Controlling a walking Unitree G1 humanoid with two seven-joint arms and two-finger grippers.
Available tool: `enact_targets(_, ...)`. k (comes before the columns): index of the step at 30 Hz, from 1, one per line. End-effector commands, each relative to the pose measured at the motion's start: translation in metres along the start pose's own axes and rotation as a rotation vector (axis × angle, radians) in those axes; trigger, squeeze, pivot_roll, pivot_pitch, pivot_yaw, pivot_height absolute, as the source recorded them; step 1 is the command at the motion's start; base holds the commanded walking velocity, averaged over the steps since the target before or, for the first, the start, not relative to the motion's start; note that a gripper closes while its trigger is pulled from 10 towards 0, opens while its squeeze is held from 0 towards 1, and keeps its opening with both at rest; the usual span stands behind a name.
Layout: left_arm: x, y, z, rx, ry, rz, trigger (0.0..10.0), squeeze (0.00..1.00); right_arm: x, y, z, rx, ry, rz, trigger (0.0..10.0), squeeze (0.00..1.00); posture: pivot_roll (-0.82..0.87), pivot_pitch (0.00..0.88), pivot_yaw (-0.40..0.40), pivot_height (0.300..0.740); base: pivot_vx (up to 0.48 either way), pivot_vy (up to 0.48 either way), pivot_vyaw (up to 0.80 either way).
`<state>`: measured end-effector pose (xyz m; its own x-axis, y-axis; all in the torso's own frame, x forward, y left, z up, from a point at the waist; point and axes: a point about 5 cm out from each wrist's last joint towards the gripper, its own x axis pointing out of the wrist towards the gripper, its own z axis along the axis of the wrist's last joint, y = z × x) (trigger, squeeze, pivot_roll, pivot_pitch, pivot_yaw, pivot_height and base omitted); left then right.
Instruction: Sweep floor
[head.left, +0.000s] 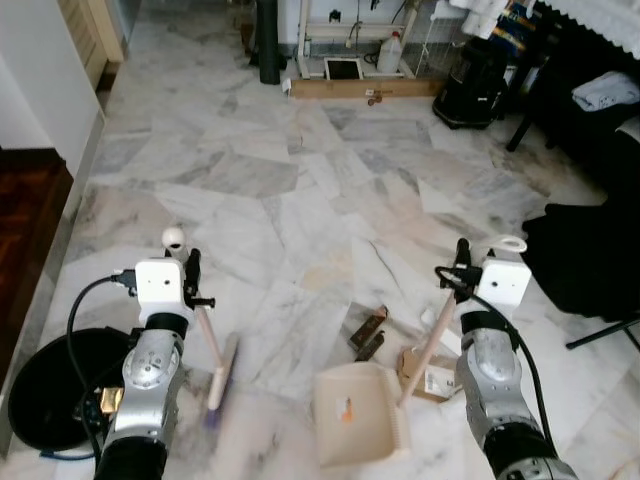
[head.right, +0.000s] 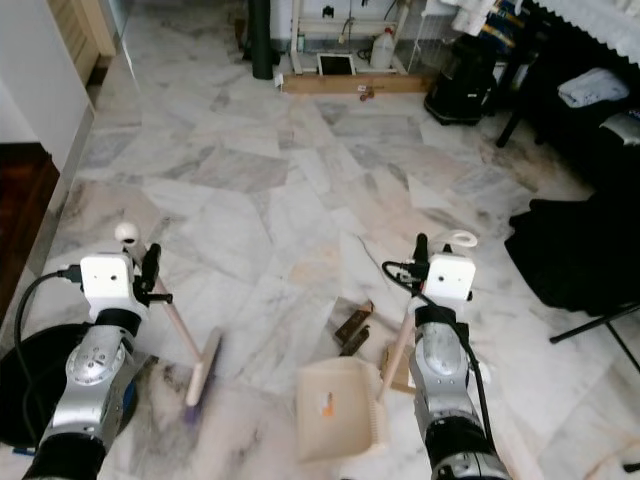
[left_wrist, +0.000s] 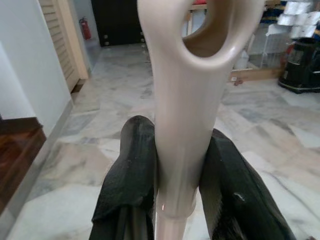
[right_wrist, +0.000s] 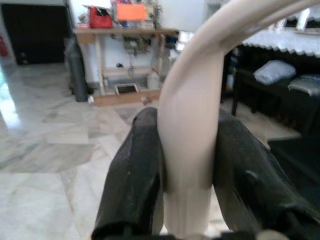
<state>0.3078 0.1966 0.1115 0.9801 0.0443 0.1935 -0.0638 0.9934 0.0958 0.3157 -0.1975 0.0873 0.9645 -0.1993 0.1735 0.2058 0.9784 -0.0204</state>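
While both tools sit low on the marble:
Broom (head.left: 215, 375): light, stiff; left gripper (left_wrist: 172, 185) pinches its handle near the top.
Dustpan (head.left: 360, 412): light plastic, on floor beside debris (head.left: 368, 333); right gripper (right_wrist: 187, 170) clamps its handle.

A: What's underfoot here?

B: Polished marble floor (head.left: 300, 190), grey-veined, slick enough to catch the light. At its left edge, a step of dark glossy wood (head.left: 25, 215).

A: And the tools?

B: Broom handle (left_wrist: 187, 125) is smooth beige plastic with a soft sheen, pinched by the left gripper (left_wrist: 182, 175) in matt black fingers (left_wrist: 130, 170), slightly grainy. The dustpan (head.left: 360, 412) is the same cream plastic, duller in the scoop. Its handle (right_wrist: 192, 145) sits between the right gripper (right_wrist: 192, 170)'s matt pads.

A: The litter?

B: Brown scraps (head.left: 368, 330), maybe card or wood; can't tell. Small cardboard box (head.left: 430, 375) beside the pan.

A: The arms?

B: Brushed silver metal, white plastic wrist housings (head.left: 160, 282).
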Motion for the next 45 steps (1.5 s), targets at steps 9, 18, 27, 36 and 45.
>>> enact_targets(9, 0.0045, 0.0015, 0.0123, 0.001, -0.063, -0.001, 10.0, 0.00, 0.0071, 0.0022, 0.0122, 0.013, -0.056, 0.007, 10.0, 0.00, 0.09, 0.088, -0.064, 0.740, 0.259, 0.000, 0.00)
enact_targets(18, 0.0054, 0.0021, 0.0131, 0.002, -0.065, -0.001, 10.0, 0.00, 0.0087, 0.0002, 0.0119, 0.040, -0.043, -0.010, 10.0, 0.00, 0.09, 0.096, -0.064, 0.740, 0.259, 0.000, -0.18)
enact_targets(27, 0.0054, 0.0024, 0.0133, 0.001, -0.067, 0.003, 10.0, 0.00, 0.0087, 0.0005, 0.0134, 0.035, -0.056, 0.000, 10.0, 0.00, 0.09, 0.097, -0.066, 0.740, 0.259, 0.000, -0.70)
enact_targets(36, 0.0059, 0.0037, 0.0146, 0.004, -0.071, 0.006, 10.0, 0.00, 0.0087, 0.0015, 0.0155, 0.030, -0.073, 0.002, 10.0, 0.00, 0.09, 0.098, -0.067, 0.740, 0.260, 0.000, 0.00)
enact_targets(45, 0.0072, 0.0039, 0.0161, 0.000, -0.081, 0.006, 10.0, 0.00, 0.0086, 0.0012, 0.0149, 0.039, -0.067, -0.005, 10.0, 0.00, 0.09, 0.099, -0.066, 0.740, 0.144, 0.000, 0.00)
